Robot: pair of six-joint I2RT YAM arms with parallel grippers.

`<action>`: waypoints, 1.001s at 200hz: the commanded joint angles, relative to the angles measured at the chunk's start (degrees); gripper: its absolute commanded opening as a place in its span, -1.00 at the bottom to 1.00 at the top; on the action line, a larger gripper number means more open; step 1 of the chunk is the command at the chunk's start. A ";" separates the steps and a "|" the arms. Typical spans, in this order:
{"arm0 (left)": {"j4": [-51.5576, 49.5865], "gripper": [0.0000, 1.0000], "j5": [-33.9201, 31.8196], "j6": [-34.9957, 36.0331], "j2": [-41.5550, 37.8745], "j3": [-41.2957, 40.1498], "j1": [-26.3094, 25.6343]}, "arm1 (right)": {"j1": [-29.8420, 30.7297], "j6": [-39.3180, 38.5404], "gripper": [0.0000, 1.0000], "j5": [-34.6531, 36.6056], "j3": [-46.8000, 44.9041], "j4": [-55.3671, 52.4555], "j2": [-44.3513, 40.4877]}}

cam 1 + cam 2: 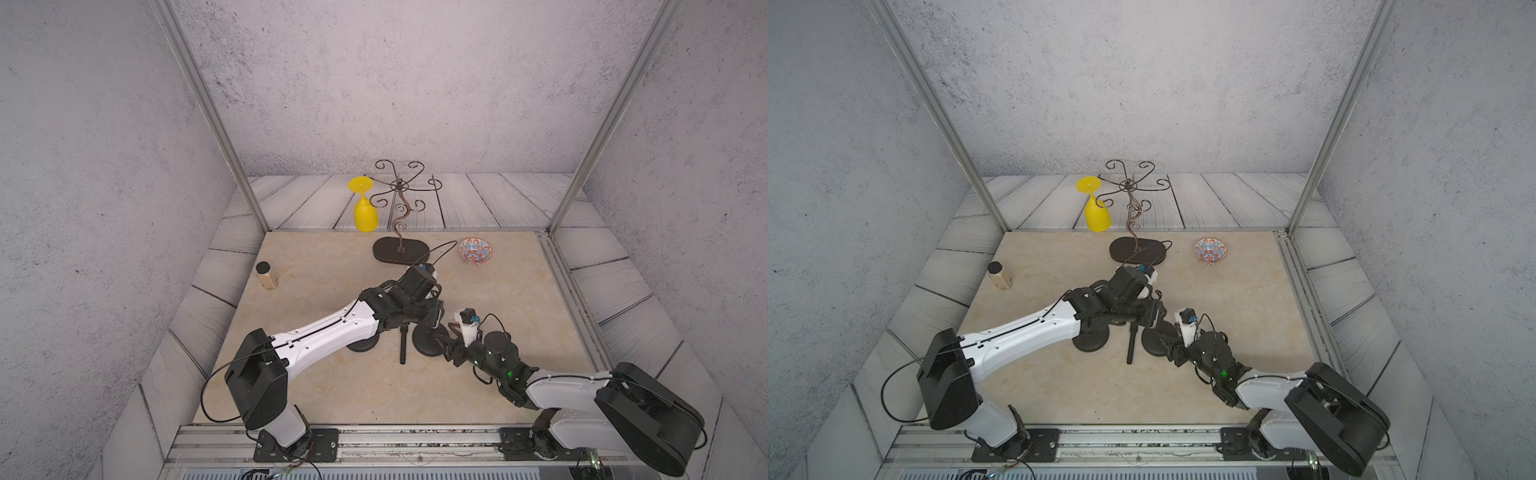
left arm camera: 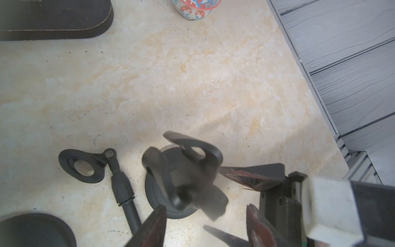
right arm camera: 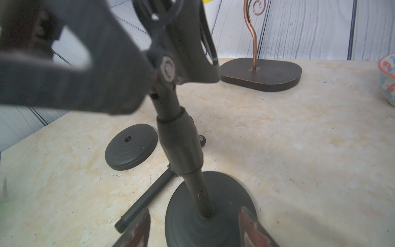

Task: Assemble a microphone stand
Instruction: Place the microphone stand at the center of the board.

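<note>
1. The stand [image 3: 179,145] is standing on the worktop [image 1: 332,382]. Its pole is sitting in its round base [image 3: 230,203], leaning a little, with the clip [image 2: 186,177] on top.
2. The left gripper [image 2: 205,207] is hanging over the stand's top, jaws parted to either side of the clip. A gap is showing on one side, so I am judging it not clamped.
3. The right gripper [image 3: 194,210] is hovering above the worktop beside the stand's pole, jaws part open toward it and holding nothing.
4. The step in hand is looking like seating the pole firmly in the base.
   - The right jaws should be pinning the base so it is not spinning.
   - The left jaws should be taking the pole below the clip's hinge, not the clip's thin arms.
   - The pole should be coming plumb before any turning, since a leaning thread is likely to be binding.
5. A spare pole [image 1: 403,347] is lying just beside the stand, on the left arm's side, with a spare base [image 3: 131,147] beyond it.
6. Containers:
   - A bowl [image 1: 476,251] is sitting well behind the stand, toward the right arm's side, showing only its pattern inside.
   - A capped bottle [image 1: 266,276], well off on the left arm's side, is holding something pale.
   - A yellow glass [image 1: 365,216] is hanging upside down from the rack [image 1: 386,251] behind the stand, empty.
</note>
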 commanded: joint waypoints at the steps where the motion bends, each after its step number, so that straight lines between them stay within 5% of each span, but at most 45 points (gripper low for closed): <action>1: -1.79 0.10 -2.42 3.14 2.11 2.74 -0.18 | 0.19 3.25 0.31 -0.27 1.15 -11.87 -5.05; 59: -3.13 -0.72 -2.50 9.10 3.71 7.99 -0.50 | 0.19 3.95 0.32 -0.36 3.56 -22.72 -13.79; 200: -19.62 -0.67 -3.56 23.22 4.95 24.91 -1.46 | -1.39 -8.77 0.33 -3.88 11.30 -17.02 -6.36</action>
